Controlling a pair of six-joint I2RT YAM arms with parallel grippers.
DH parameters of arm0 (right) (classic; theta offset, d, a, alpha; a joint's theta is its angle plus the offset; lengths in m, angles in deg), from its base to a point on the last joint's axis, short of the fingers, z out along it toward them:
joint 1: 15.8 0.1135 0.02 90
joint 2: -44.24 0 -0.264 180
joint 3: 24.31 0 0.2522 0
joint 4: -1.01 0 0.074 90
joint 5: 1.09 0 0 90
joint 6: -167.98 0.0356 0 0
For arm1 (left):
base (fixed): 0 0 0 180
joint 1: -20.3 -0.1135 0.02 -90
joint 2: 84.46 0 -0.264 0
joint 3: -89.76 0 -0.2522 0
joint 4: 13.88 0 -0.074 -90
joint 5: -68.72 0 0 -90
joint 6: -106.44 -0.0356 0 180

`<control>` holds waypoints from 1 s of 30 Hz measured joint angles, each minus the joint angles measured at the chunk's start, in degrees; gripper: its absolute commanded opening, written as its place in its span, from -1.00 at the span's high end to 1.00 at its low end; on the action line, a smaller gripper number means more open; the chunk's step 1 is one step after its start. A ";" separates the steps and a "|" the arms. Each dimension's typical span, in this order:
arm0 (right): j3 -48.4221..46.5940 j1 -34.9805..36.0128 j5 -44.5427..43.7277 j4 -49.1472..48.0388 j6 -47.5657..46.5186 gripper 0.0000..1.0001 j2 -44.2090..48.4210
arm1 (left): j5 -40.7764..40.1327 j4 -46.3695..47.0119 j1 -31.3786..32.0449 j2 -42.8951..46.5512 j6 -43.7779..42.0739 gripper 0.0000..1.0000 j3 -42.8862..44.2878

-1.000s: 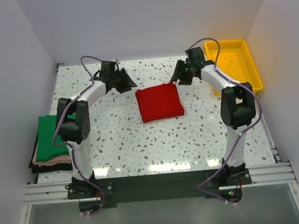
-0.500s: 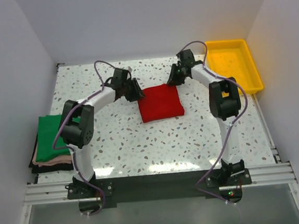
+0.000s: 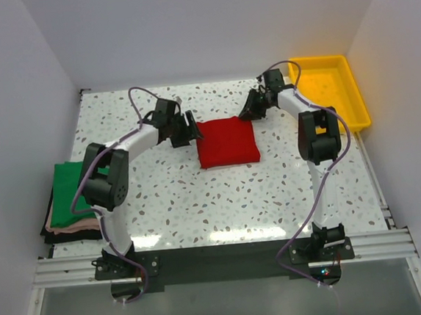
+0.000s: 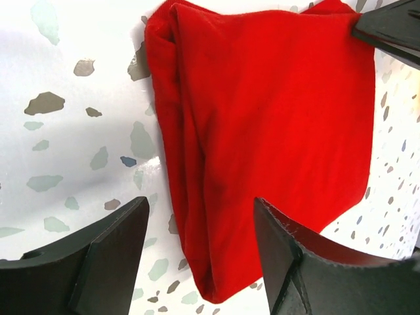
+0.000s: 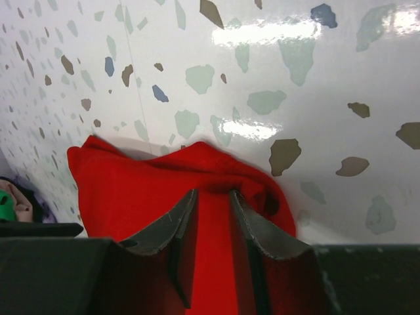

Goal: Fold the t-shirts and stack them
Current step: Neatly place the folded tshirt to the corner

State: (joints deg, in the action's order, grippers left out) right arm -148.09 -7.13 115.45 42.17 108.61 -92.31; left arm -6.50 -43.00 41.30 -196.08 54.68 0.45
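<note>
- Your red t-shirt [image 3: 227, 142] lies folded in a square in the middle of the table [image 3: 199, 195].
- Your left gripper [image 4: 200, 207] is at the shirt's left edge, jaws wide, straddling the fold without gripping it.
- Your right gripper [image 5: 211, 200] is at the far right corner, jaws narrow, pinching bunched red cloth.
- The green t-shirt [image 3: 69, 186] tops a folded pile at the table's left edge, well apart.
- The yellow tray [image 3: 328, 88] sits at the far right.

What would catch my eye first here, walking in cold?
The bright red t-shirt, folded square in the middle of the table, with the left gripper open astride its left edge and the right gripper pinching its far right corner. Then the yellow tray at the far right corner, and the green t-shirt topping a folded pile at the left edge.
</note>
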 measured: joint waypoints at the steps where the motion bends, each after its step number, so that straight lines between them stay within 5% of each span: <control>1: -0.02 0.02 0.42 0.00 0.00 0.40 0.00 | 0.04 -0.15 -0.02 -0.09 -0.28 -0.40 0.07; 16: -0.48 0.07 3.67 0.02 -0.02 0.39 0.00 | 3.72 0.24 0.55 -8.90 -3.13 -0.23 6.08; 22: -0.59 0.07 4.13 0.07 -0.02 0.38 0.04 | 3.61 0.70 2.62 -9.77 -1.60 0.31 6.23; 25: -0.66 0.07 4.24 0.28 -0.02 0.38 0.44 | 3.48 0.66 3.50 -10.12 0.46 0.93 6.21; 30: 0.00 0.07 3.54 1.05 0.48 0.36 4.11 | 2.29 0.68 3.82 -9.90 4.39 1.00 5.92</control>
State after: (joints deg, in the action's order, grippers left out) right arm -148.09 -7.07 118.99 43.22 109.09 -88.20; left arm -4.20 -42.32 45.12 -205.98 59.07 6.37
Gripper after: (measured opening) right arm 0.310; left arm 0.060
